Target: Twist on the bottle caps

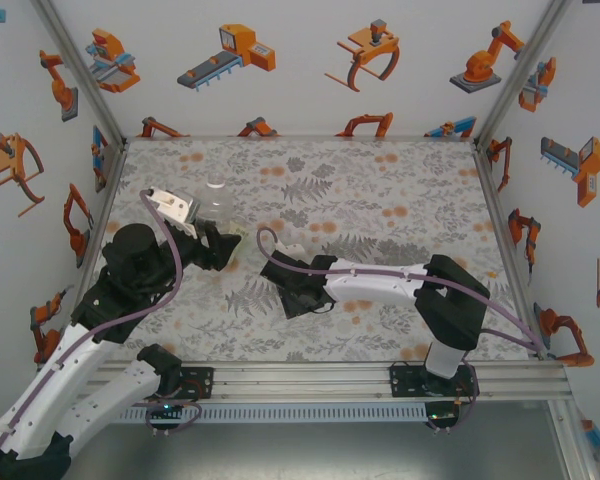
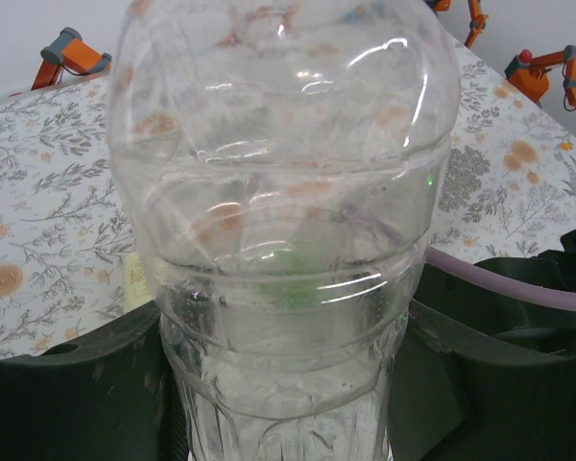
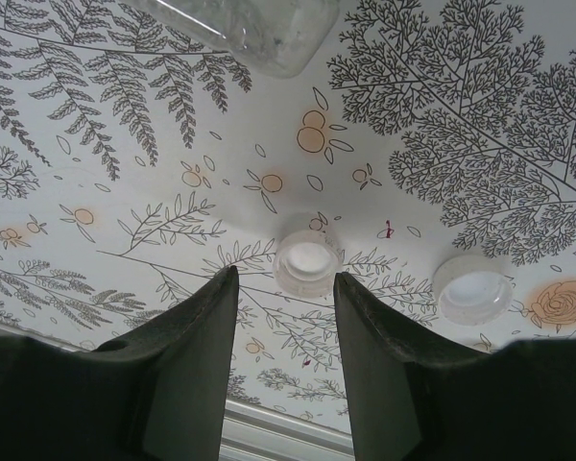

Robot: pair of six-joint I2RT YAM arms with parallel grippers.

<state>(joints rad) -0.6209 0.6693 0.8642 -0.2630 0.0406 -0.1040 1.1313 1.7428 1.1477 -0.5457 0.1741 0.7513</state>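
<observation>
A plain clear bottle (image 2: pixel 288 221) sits between the dark fingers (image 2: pixel 67 394) of my left gripper (image 2: pixel 288 403), which is shut on its ribbed part. From above, that bottle (image 1: pixel 217 200) reaches away from the left gripper (image 1: pixel 218 242) at the table's left. My right gripper (image 3: pixel 285 277) hangs open just above the table. A white bottle cap (image 3: pixel 307 262) lies open side up right beyond its fingertips, untouched. A second cap (image 3: pixel 472 286) lies to the right of it. In the top view the right gripper (image 1: pixel 282 263) is mid-table beside a pale cap (image 1: pixel 293 248).
The floral table cover (image 1: pixel 380 190) stretches bare to the back and right. One end of the clear bottle (image 3: pixel 259 34) shows at the top of the right wrist view. A metal rail (image 1: pixel 330 375) runs along the near edge, and patterned walls enclose the other sides.
</observation>
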